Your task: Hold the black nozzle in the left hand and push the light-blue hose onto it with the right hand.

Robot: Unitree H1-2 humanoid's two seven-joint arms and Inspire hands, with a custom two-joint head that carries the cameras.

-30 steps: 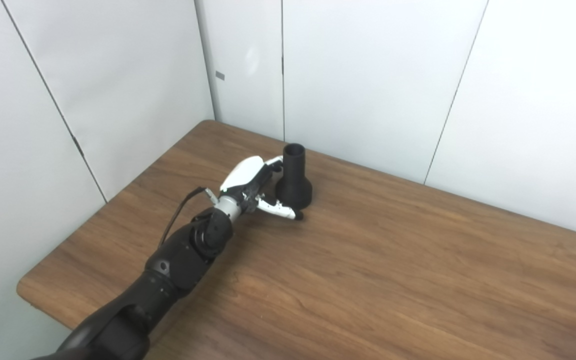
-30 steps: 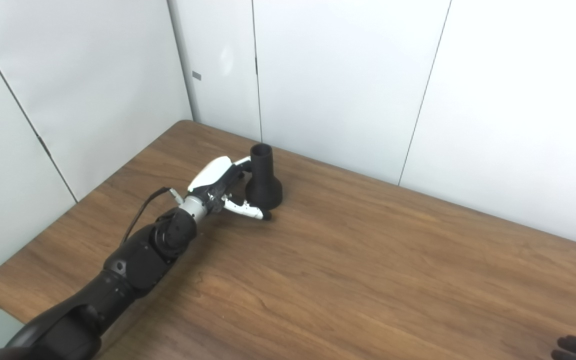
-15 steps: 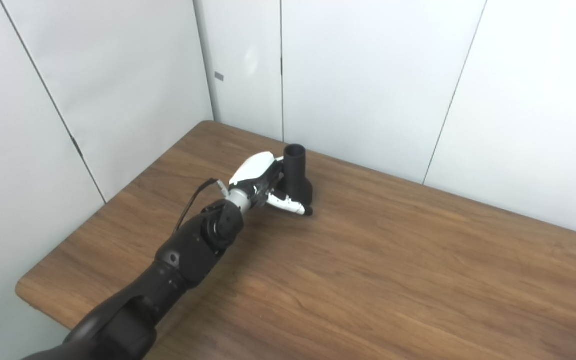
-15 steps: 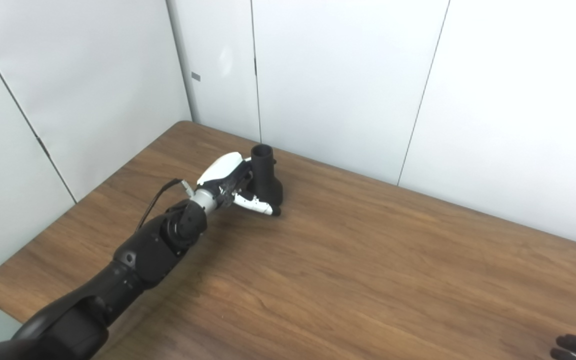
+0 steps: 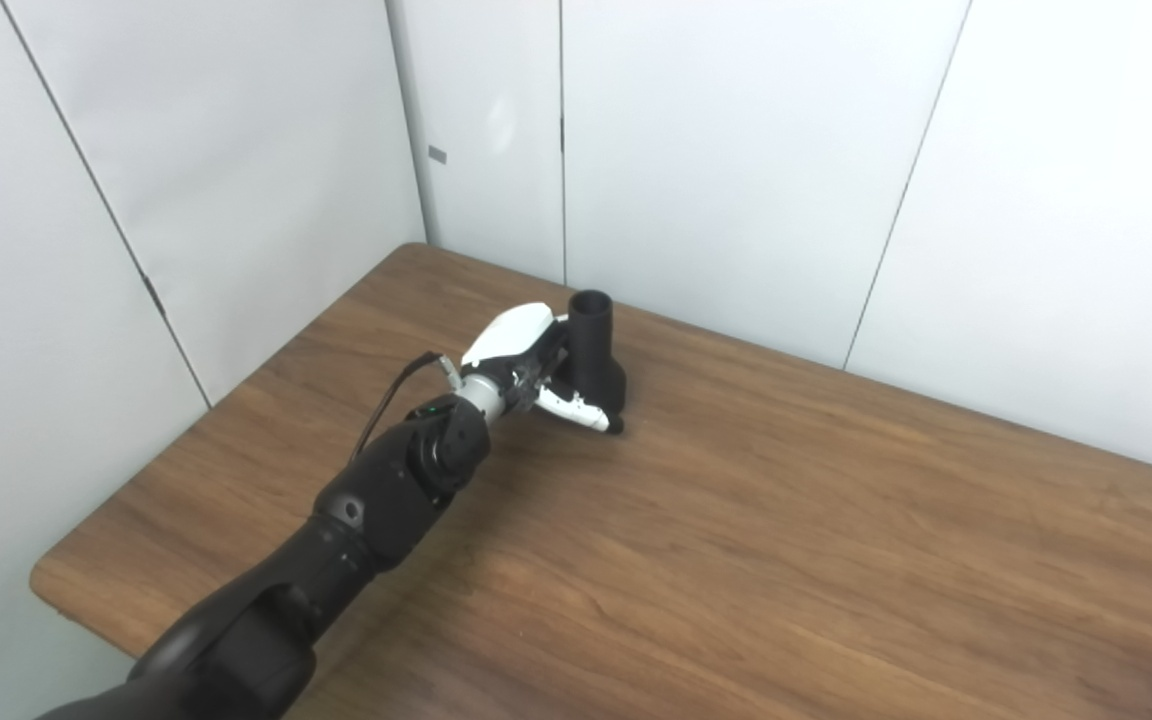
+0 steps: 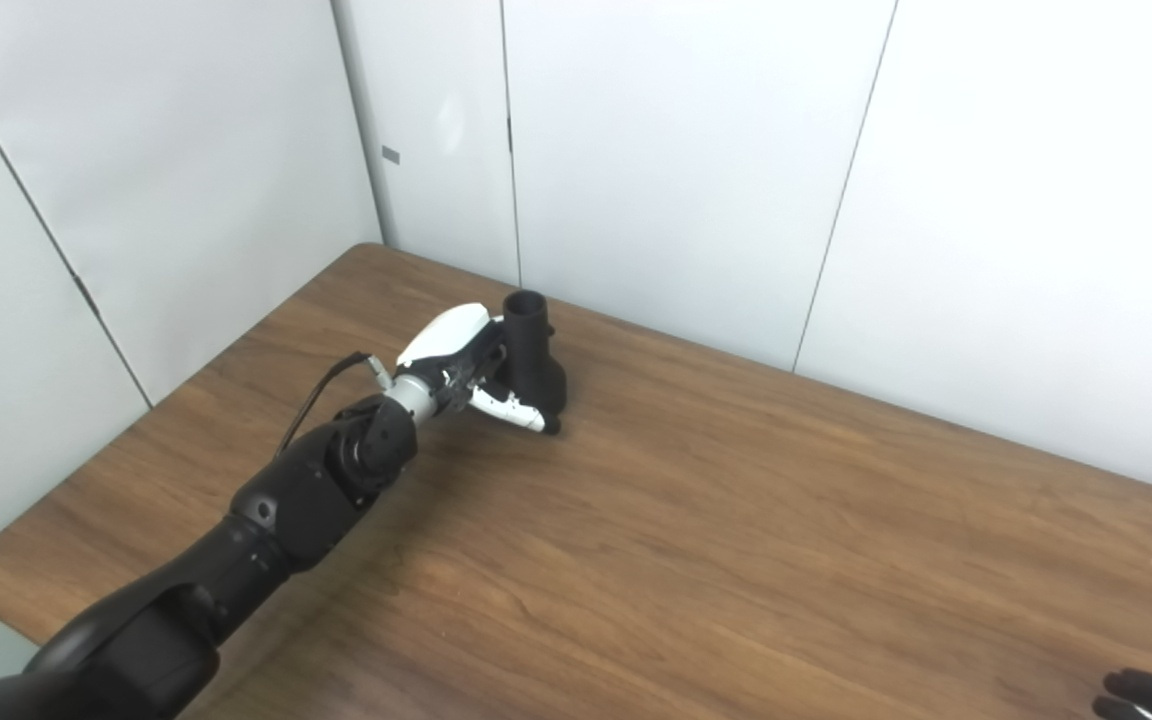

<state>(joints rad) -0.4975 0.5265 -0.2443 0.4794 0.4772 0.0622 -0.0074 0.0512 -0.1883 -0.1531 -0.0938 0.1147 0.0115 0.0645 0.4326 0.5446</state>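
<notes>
Left eye view: left robot hand, white shell, fingers wrapped round matte black nozzle, flared base on wood-grain bench, tube end up; right robot hand barely visible, state unclear.

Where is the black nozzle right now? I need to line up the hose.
The black nozzle stands upright at the table's far left, near the wall, with the left hand against its left side.
</notes>
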